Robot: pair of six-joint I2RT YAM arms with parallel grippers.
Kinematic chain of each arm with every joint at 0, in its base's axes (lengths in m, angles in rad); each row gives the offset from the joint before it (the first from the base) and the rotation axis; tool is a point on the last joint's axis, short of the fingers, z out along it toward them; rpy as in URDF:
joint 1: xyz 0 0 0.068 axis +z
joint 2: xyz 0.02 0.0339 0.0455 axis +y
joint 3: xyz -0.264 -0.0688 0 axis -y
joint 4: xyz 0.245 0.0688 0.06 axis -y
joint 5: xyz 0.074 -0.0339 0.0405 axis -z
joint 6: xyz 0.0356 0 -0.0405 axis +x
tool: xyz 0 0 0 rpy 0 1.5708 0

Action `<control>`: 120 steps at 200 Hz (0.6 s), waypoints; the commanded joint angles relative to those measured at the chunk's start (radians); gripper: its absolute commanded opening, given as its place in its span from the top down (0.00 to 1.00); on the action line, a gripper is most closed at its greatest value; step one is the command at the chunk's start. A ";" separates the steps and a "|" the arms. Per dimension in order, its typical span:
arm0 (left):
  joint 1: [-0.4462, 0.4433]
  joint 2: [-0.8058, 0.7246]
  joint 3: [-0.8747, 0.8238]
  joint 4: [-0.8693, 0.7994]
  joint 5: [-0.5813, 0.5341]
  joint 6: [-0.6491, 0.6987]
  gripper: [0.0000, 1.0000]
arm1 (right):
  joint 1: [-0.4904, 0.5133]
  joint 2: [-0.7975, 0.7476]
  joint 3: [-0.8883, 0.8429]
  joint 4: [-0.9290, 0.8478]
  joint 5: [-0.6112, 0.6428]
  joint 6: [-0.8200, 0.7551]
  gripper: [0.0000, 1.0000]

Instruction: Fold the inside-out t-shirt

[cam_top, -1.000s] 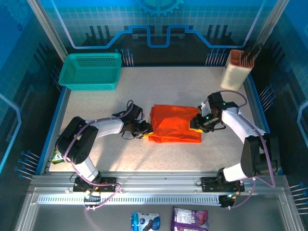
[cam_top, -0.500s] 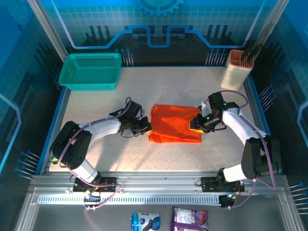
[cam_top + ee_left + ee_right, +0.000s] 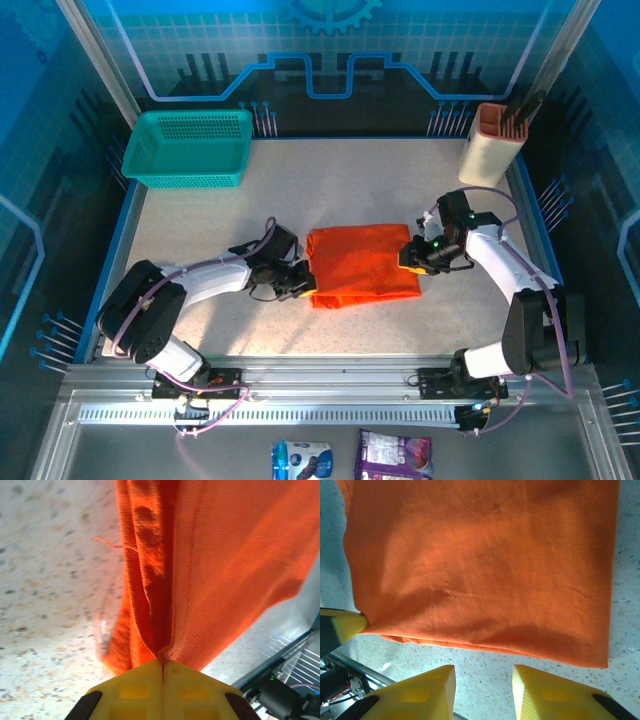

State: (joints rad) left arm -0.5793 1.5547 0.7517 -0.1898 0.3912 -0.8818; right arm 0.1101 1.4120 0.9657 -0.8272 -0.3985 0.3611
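1. Finds inside-out t-shirt [image 3: 362,265] folded into a rectangle, flat at worktop [image 3: 200,220] centre.
2. Finds left fingers [image 3: 130,690] clenched on its 8 o'clock corner, cloth pinched between them.
3. Finds right fingers [image 3: 545,690] parted, empty, just beside its 3 o'clock edge.
4. Notes teal basket [image 3: 185,180] at 11 o'clock, well apart.

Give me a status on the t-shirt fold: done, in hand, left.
Done: the t-shirt lies on the table as a compact, layered rectangle. In hand: the left gripper is shut on cloth at its left edge; the right gripper is open just off the right edge, gripping nothing. Left: probably one more fold or a tidy-up, then letting go.
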 commanded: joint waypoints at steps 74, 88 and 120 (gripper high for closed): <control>-0.004 0.046 -0.045 0.063 0.022 -0.026 0.94 | 0.189 0.027 -0.044 0.118 -0.014 0.081 0.71; -0.003 0.031 -0.032 0.052 0.016 -0.026 0.94 | 0.327 0.023 -0.051 0.179 0.003 0.149 0.75; -0.004 -0.026 0.004 -0.002 0.001 -0.020 0.94 | 0.592 0.076 -0.115 0.395 0.082 0.341 0.88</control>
State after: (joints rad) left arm -0.5793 1.5909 0.7086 -0.1368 0.4080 -0.8963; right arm 0.5579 1.4616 0.9100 -0.6064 -0.3706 0.5270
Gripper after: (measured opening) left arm 0.060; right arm 0.150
